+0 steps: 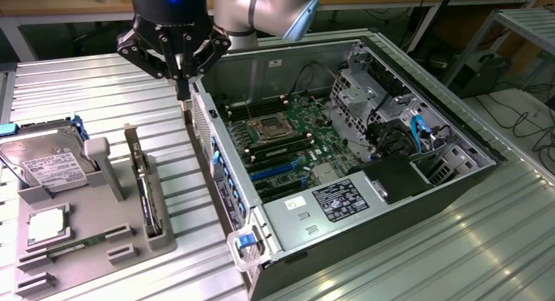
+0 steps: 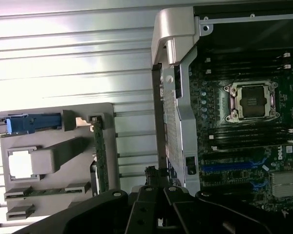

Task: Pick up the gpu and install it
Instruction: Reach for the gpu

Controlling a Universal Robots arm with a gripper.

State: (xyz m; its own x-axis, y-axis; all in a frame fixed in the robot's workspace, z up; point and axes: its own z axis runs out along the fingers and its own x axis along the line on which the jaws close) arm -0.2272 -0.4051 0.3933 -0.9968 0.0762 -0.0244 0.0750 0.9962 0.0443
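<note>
The gpu [image 1: 145, 187] stands on edge in the grey holder [image 1: 87, 213] on the surface [image 1: 113, 86]. We see the hand [image 1: 183, 98] shut and empty, near the case wall [image 1: 208, 138]. Lowered shut, it could strike that wall or topple the card.

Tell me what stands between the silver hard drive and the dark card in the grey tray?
A tall grey post of the tray stands between the hard drive and the card, as the exterior view shows.
</note>
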